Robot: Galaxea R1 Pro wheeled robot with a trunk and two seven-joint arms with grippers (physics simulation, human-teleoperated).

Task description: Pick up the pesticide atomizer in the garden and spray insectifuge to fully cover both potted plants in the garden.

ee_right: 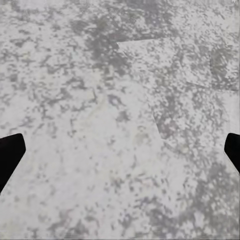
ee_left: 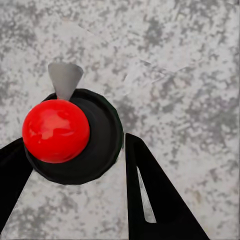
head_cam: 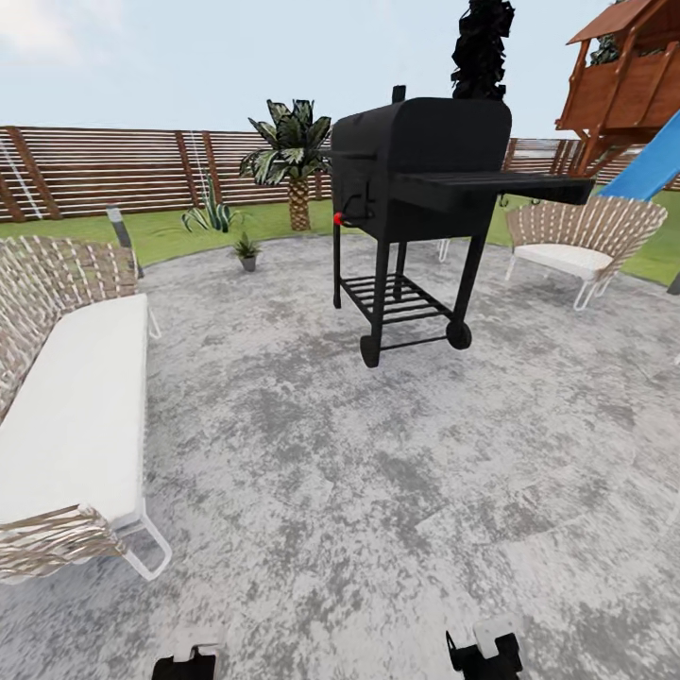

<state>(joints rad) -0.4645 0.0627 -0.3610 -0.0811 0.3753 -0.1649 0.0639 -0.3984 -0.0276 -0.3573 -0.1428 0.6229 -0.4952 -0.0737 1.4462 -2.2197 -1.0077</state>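
Note:
In the left wrist view the pesticide atomizer (ee_left: 75, 135) is seen from above: a round black body, a glossy red ball top and a small grey nozzle. My left gripper (ee_left: 75, 172) is shut on it, one black finger (ee_left: 150, 195) pressing each side, over the grey stone patio. My right gripper (ee_right: 120, 155) is open and holds nothing, its fingertips far apart above bare stone. In the head view both grippers, left (head_cam: 186, 663) and right (head_cam: 484, 652), sit low at the near edge. One potted plant (head_cam: 247, 251) stands at the patio's far left rim.
A black wheeled grill (head_cam: 416, 179) stands mid-patio ahead. A wicker sofa with a white cushion (head_cam: 76, 416) lines the left side and a wicker chair (head_cam: 581, 236) sits far right. A palm (head_cam: 293, 161), a striped spiky plant (head_cam: 210, 217), the wooden fence (head_cam: 113, 170) and a playset with a blue slide (head_cam: 652, 161) lie beyond.

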